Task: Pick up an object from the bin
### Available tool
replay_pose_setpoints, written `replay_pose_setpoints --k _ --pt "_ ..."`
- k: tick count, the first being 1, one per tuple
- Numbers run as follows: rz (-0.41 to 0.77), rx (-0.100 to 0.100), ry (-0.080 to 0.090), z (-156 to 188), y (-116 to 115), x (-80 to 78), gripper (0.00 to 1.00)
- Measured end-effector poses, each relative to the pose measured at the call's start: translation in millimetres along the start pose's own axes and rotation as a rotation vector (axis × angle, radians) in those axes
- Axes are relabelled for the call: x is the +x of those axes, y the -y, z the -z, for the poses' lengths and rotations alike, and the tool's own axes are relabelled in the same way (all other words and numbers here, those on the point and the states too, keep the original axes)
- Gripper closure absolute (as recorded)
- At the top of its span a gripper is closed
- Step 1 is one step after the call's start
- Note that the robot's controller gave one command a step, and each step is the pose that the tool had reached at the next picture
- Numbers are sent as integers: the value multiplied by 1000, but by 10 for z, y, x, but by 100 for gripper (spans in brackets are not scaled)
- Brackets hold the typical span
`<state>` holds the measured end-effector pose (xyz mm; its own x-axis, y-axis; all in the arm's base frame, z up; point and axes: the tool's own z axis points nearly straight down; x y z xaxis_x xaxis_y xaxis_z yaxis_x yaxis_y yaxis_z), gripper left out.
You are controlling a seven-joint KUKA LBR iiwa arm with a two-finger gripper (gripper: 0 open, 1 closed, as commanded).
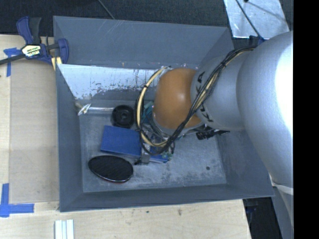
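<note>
Presently the arm point(249, 88), smooth silver metal, reaches in from the bin's right edge. Its glossy orange cover point(172, 101) and looped cables point(149, 133) hang over the middle of the floor. The bin point(70, 148) is grey sheet metal with sloping walls. Its floor is scuffed and speckled, and the far wall is scratched.

The gripper point(146, 154) shows merely as a small grey tip below the cover, low over the floor at the right edge of the block point(119, 140). The cover and cables hide the rest of it, so it cannot be told whether it is open or closed, or whether it touches the block.

The block is flat, blue, matt and rectangular, and lies left of centre, slightly skewed. A blue scrap point(160, 158) shows just right of the tip. Whether it belongs to the block cannot be determined.

An oval point(110, 168), black and finely textured, lies near the front-left corner, just beside the block's near edge. A disc point(122, 116), black and round with a raised hub, sits just beyond the block. A tube point(97, 108), clear plastic, lies along the foot of the far wall toward the left corner.
</note>
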<state>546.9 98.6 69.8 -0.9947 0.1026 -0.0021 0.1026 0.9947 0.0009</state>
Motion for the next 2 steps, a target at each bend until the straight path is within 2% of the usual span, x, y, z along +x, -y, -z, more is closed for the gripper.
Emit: replay_pose_setpoints --k 2 --pt "0 2 -6 69 7 16 100"
